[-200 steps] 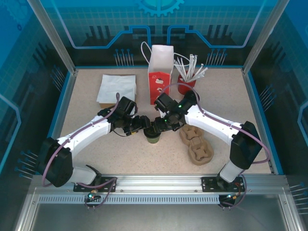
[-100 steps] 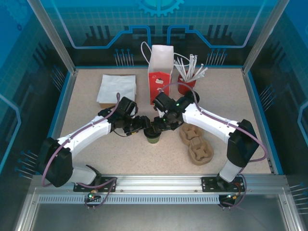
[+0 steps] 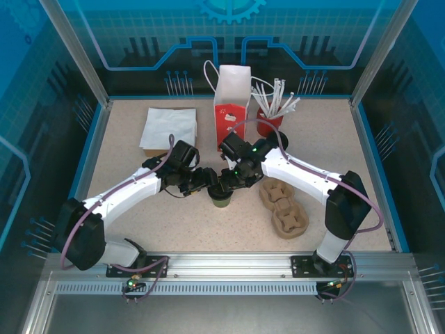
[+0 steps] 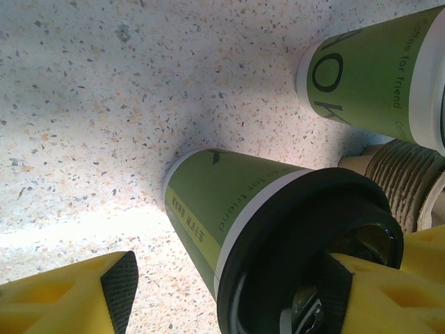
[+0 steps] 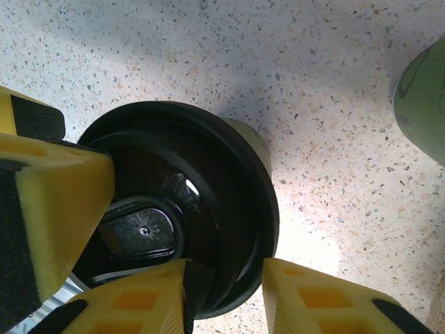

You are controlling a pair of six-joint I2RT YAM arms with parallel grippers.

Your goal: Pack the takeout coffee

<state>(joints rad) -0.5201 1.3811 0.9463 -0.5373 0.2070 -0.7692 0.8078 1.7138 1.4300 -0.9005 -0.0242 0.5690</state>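
Olive-green paper under a white band and a black lid [image 3: 222, 194]: overhead, the cup [image 3: 221, 202] stands upright on the table [image 3: 139, 209], about midway between the two arms. The left gripper [image 3: 206, 182] reaches it from the left and the right gripper [image 3: 227, 184] from the right, both at lid height, so neither arm is nearer. The red bag [image 3: 231, 103] stands directly beyond the cup at the far edge, mouth up. The carrier [image 3: 283, 207] lies to the cup's right. Left wrist view: the cup's long axis is vertical and runs down from the fingers to the table. The left gripper [image 4: 226, 278] straddles it with jaws wide. One finger [image 4: 66, 299] stands clear of the cup wall [image 4: 208, 202] with bare table between; the other overlaps the lid's far rim. Judgement: open around the cup, not clamped. A second cup [image 4: 375, 76] stands just beyond. Right wrist view: looking straight down on the lid [image 5: 208, 160]. The right gripper [image 5: 229, 278] has its jaws narrow, one finger over the lid top and one outside, with the rim filling the gap. Whether the pads bear on the rim I cannot tell. Judgement: any lift must go straight up along the cup's axis, then away toward the bag.
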